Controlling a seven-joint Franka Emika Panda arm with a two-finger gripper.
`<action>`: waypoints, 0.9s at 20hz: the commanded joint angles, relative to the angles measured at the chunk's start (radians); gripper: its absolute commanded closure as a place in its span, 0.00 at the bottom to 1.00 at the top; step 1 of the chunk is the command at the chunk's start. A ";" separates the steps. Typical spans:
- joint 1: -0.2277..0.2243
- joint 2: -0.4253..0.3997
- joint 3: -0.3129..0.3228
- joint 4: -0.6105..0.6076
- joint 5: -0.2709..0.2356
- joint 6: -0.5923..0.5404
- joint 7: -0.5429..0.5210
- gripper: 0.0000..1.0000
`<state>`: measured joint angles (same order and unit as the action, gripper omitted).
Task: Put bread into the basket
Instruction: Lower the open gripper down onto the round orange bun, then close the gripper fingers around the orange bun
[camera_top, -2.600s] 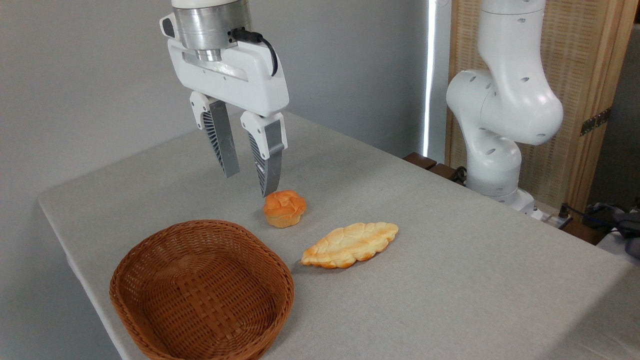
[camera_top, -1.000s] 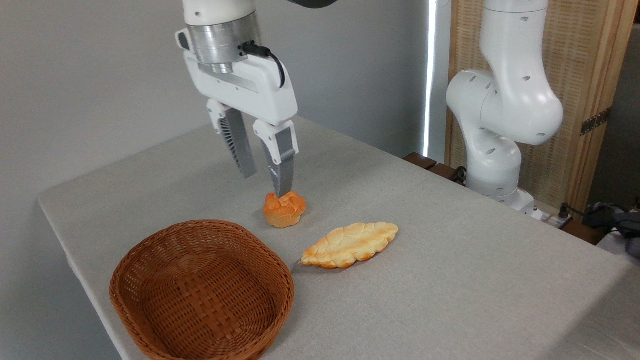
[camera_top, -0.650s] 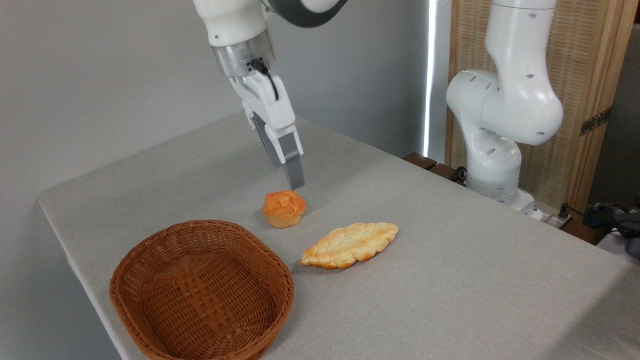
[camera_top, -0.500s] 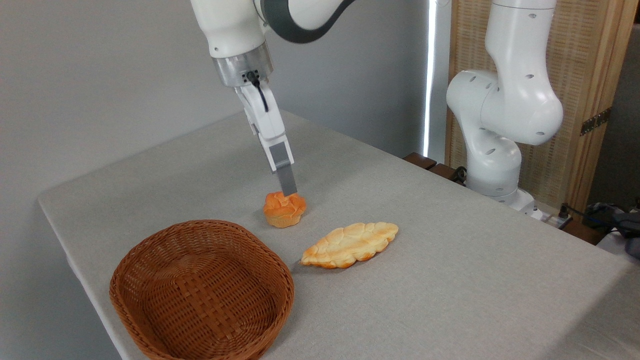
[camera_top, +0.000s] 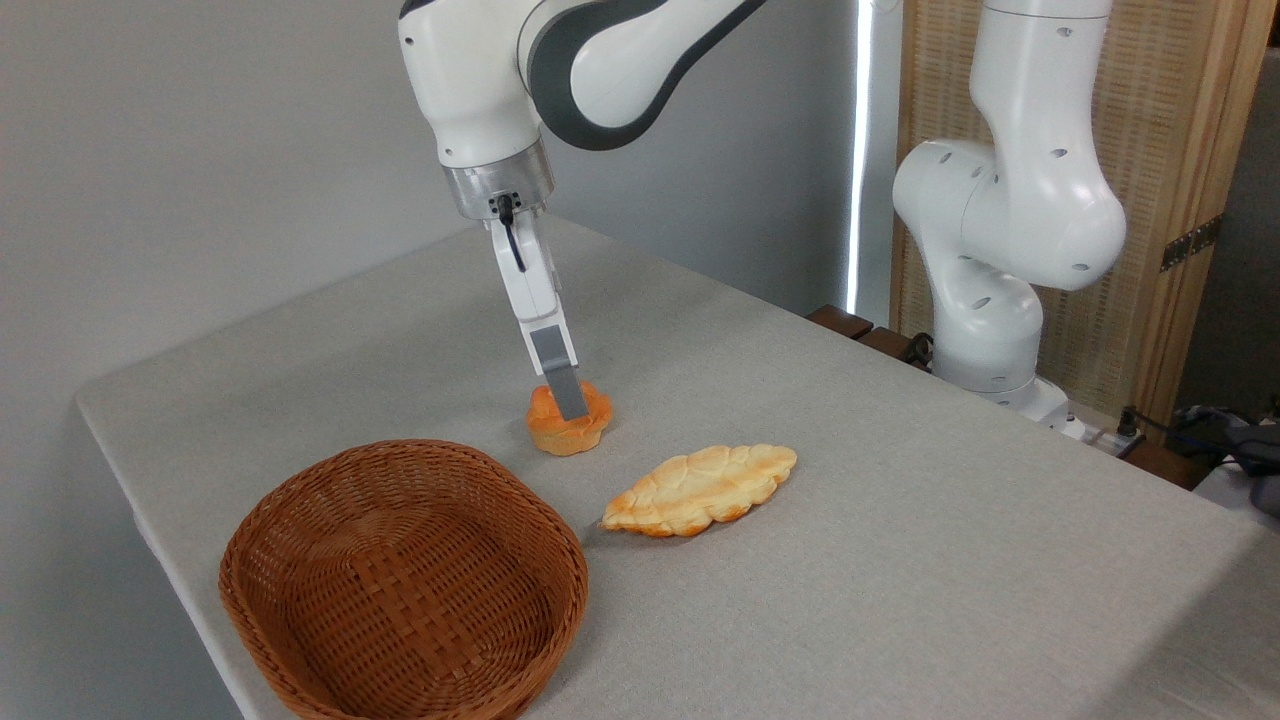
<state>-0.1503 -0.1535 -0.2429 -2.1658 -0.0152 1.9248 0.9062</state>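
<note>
One gripper is seen edge-on, lowered over the bread; its near finger overlaps the bun's top, and whether the jaws are parted or closed cannot be told. The bread is shown on the table, beyond the basket and beside a braided loaf.

bread behind basket | braided loaf right of basket | all on table
</note>
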 joint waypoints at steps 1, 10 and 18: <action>0.000 0.008 -0.001 -0.016 0.012 0.040 0.020 0.00; -0.003 0.029 -0.021 -0.049 0.017 0.085 0.040 0.00; -0.003 0.035 -0.021 -0.054 0.009 0.085 0.039 0.46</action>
<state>-0.1511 -0.1150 -0.2662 -2.2047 -0.0152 1.9891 0.9362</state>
